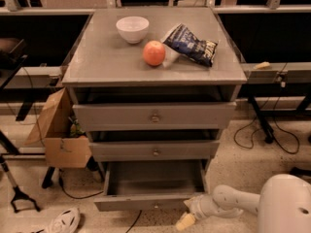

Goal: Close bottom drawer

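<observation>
The bottom drawer (150, 202) of the grey cabinet (107, 67) is pulled out. Its wide shallow grey box looks empty and its front panel carries a small knob (155, 206). My gripper (187, 219) is low at the drawer's front right corner, at the end of my white arm (228, 203) that reaches in from the right. Its yellowish tip sits just below and beside the front panel's right end. The middle drawer (155, 150) and the top drawer (154, 116) above stand slightly out from the cabinet.
A white bowl (132, 29), an orange-red fruit (154, 53) and a dark chip bag (190, 44) sit on the cabinet top. A cardboard box (58, 132) stands left of the cabinet. A white shoe (65, 221) lies on the floor, cables (262, 140) at right.
</observation>
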`<act>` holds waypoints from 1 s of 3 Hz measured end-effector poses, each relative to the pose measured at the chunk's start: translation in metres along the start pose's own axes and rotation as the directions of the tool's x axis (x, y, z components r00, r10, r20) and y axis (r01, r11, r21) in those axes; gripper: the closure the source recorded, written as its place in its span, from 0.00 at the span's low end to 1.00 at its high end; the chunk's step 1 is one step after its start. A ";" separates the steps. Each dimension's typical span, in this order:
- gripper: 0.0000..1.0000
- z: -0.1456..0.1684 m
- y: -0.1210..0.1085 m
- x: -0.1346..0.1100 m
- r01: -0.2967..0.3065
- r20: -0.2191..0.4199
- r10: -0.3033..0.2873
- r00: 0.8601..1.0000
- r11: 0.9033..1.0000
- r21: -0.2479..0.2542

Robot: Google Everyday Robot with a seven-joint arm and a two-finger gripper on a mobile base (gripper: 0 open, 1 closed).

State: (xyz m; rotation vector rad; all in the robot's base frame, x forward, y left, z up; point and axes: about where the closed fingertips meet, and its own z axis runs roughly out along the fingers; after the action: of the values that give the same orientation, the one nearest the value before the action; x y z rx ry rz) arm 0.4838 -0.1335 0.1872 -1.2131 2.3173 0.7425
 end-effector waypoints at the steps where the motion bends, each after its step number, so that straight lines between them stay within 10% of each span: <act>1: 0.18 0.000 0.001 0.001 0.000 0.000 0.000 1.000 1.000 0.000; 3: 0.65 0.014 -0.014 -0.040 0.035 0.024 -0.035 0.999 0.999 -0.005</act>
State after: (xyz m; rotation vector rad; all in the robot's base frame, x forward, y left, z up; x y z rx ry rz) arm 0.5182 -0.1072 0.1961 -1.2368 2.2702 0.7484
